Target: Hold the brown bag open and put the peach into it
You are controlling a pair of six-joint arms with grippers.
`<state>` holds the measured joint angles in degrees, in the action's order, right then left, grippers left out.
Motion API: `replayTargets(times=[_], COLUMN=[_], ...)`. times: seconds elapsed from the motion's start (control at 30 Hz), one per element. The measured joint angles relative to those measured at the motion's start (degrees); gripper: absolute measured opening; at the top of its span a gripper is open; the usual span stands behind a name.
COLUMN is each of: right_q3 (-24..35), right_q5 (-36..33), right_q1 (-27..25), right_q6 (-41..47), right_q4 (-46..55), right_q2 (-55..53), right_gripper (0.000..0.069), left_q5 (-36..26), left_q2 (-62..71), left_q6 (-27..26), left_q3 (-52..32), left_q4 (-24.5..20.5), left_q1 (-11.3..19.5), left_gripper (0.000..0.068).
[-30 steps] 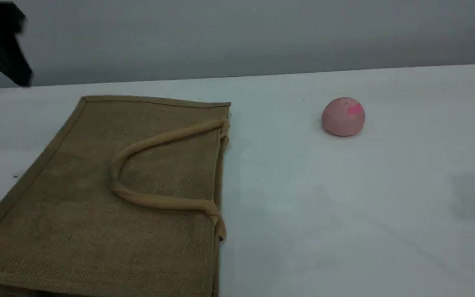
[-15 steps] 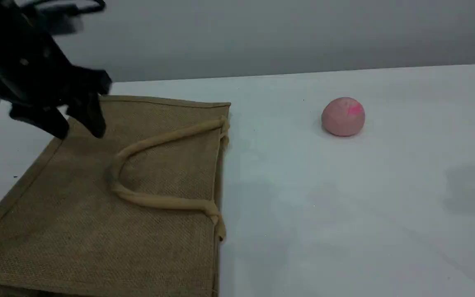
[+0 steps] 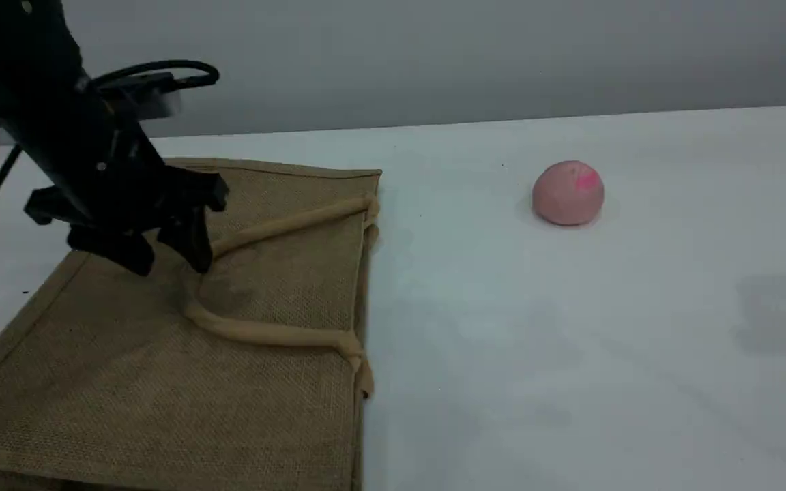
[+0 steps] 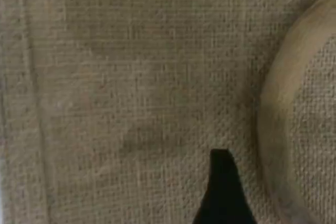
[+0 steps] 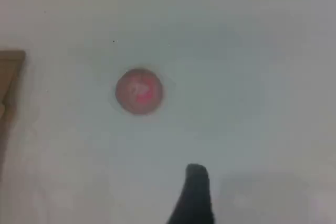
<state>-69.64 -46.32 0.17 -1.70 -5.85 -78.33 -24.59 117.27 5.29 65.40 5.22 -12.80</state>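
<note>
The coarse-woven rectangular brown bag [image 3: 161,368] lies flat under the left gripper [image 3: 168,258], whose jaws gape empty beside its padded loop handle [image 3: 277,334], while the round, dusty-pink peach [image 3: 568,192] sits well to the right on the smooth table [image 3: 570,341], the right gripper [image 5: 195,195] likewise spread and empty.

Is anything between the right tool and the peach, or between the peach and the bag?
Nothing visible: only bare table between the right tool and the peach, and between it and the flat brown bag.
</note>
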Motion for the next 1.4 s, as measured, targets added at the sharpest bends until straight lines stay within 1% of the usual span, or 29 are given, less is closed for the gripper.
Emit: replayTargets(times=[0.1, 0.43, 0.5, 0.6, 0.87, 1.0, 1.1, 1.27, 1.4], right_q3=[0.0, 0.0, 0.0, 0.0, 0.0, 0.0, 0.0, 0.0, 0.0], right_q5=[-0.1, -0.1, -0.1, -0.1, -0.1, -0.1, -0.1, -0.1, -0.1], right_q1=[0.0, 0.0, 0.0, 0.0, 0.0, 0.0, -0.1, -0.1, -0.1], right_q6=[0.0, 0.1, 0.1, 0.1, 0.0, 0.0, 0.0, 0.1, 0.1], right_q4=[0.0, -0.1, -0.1, -0.1, -0.1, 0.0, 0.0, 0.0, -0.8], right_q2=[0.0, 0.0, 0.0, 0.0, 0.0, 0.0, 0.0, 0.0, 0.0], right_gripper=[0.0555, 0.0555, 0.0555, 0.0555, 0.0555, 0.0555, 0.0555, 0.0555, 0.0555], left_q5=[0.9, 2.1, 2.3, 3.1, 4.1, 4.4, 4.2, 1.7, -5.3], left_q2=[1.1, 3.3, 3.4, 3.4, 5.0, 5.4, 4.8, 2.4, 0.3], left_q6=[0.0, -0.1, -0.1, -0.1, -0.2, -0.2, -0.8, -5.3, -8.7], left_q3=[0.0, 0.0, 0.0, 0.0, 0.0, 0.0, 0.0, 1.2, 5.6], left_q4=[0.9, 1.0, 1.0, 1.0, 1.0, 1.1, 1.1, 1.0, 0.9], left_q1=[0.0, 0.0, 0.0, 0.0, 0.0, 0.0, 0.0, 0.0, 0.0], left_gripper=[0.0449, 0.0449, 0.0441, 0.04, 0.0183, 0.012, 0.01, 0.0099, 0.0098])
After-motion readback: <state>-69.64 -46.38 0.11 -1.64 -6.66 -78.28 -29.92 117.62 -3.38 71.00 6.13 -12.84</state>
